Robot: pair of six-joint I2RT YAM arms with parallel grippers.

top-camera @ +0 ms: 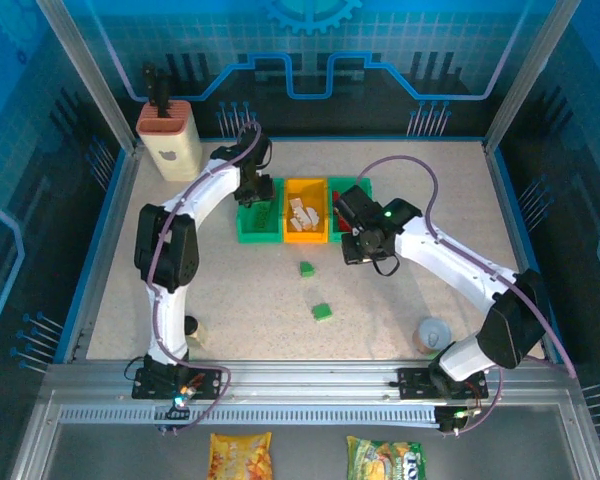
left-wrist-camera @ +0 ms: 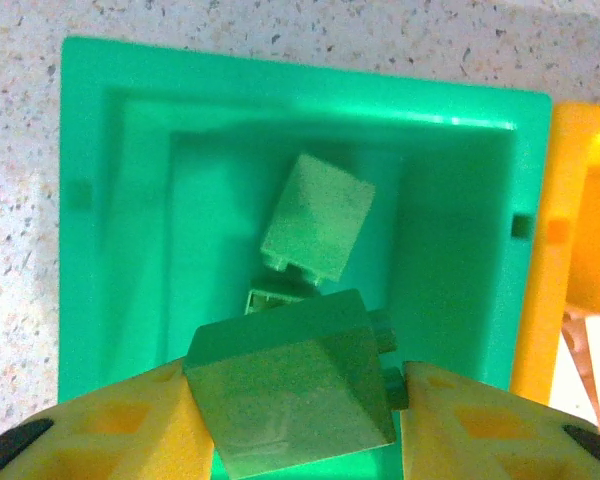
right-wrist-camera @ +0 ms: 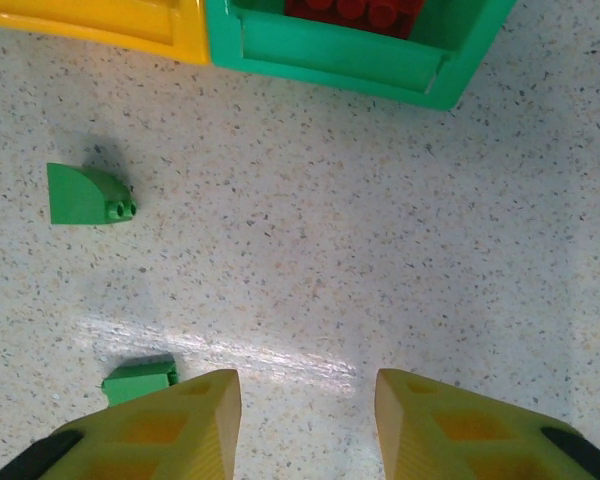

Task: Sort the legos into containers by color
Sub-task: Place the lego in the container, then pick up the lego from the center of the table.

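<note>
A green sloped plastic brick [left-wrist-camera: 280,365] is gripped between the yellow jaws of the left gripper [left-wrist-camera: 296,395]. It is held directly above the left green plastic bin [left-wrist-camera: 280,75], the end one of the joined row. It sits tilted in the grip, with its studs turned sideways. On that bin's floor a green wedge brick [left-wrist-camera: 318,215] is seen, with a smaller green piece [left-wrist-camera: 275,297] partly hidden under the held one. Just beside it, white bricks [top-camera: 302,212] lie in the orange-yellow plastic bin [top-camera: 305,238], and red studded bricks [right-wrist-camera: 355,10] are held by the right green plastic bin [right-wrist-camera: 330,55].

The step in hand is judged to be the release. It would be done best with the brick kept centred over the opening, away from the wall shared with the orange-yellow plastic bin. The brick should be lowered a little so that its tilt cannot send it over the rim, and the jaws opened fully before any lift.

The jaws of the right gripper [right-wrist-camera: 305,400] stand apart with nothing between them, over the bare speckled tabletop [right-wrist-camera: 400,250] near the right green plastic bin. Two loose green bricks [right-wrist-camera: 85,195] lie on the tabletop to its left, not yet sorted.
</note>
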